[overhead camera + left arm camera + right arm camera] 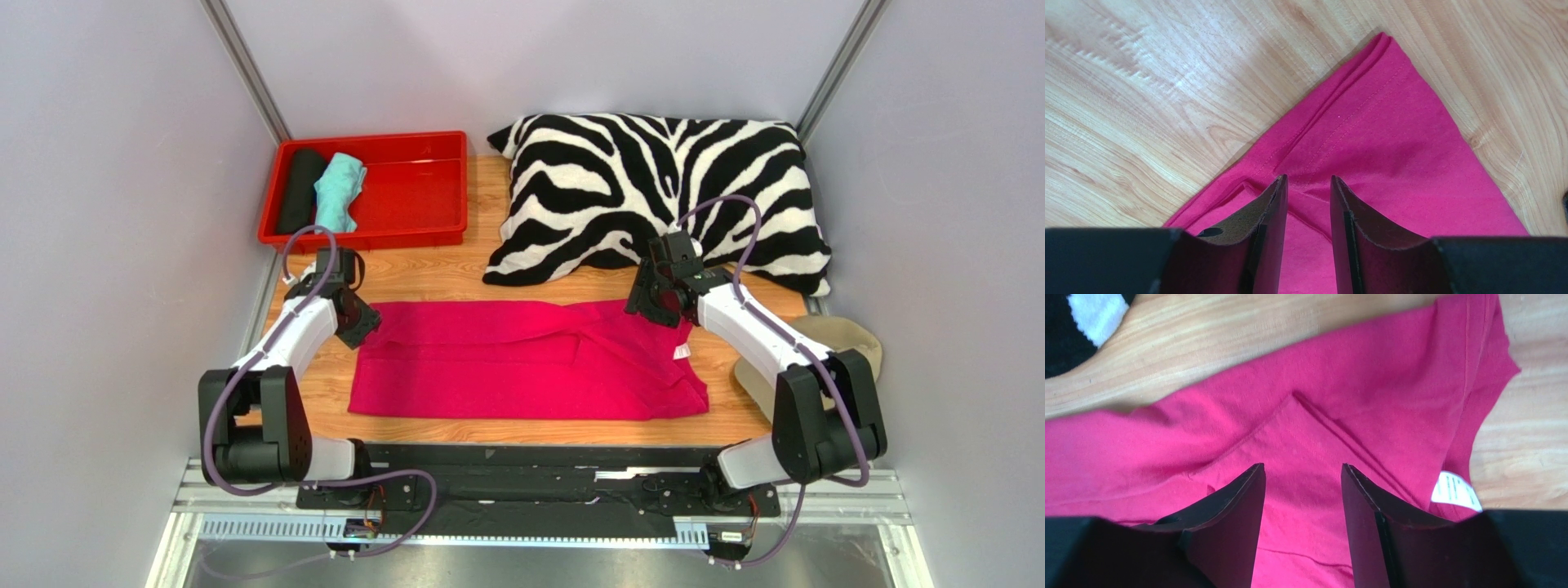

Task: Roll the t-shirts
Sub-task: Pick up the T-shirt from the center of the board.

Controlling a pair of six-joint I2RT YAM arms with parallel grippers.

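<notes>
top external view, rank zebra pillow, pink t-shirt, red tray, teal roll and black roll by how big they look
1. zebra pillow
2. pink t-shirt
3. red tray
4. teal roll and black roll: they look about alike, so not ranked against each other

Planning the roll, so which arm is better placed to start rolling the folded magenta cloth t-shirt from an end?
Probably left: the left gripper hangs open over an end corner of the magenta t-shirt; the right gripper sits further inward.

Magenta t-shirt (528, 361): soft matt knit cloth; table (1137, 92): smooth pale wood grain; tray (417, 184): glossy red plastic
</notes>
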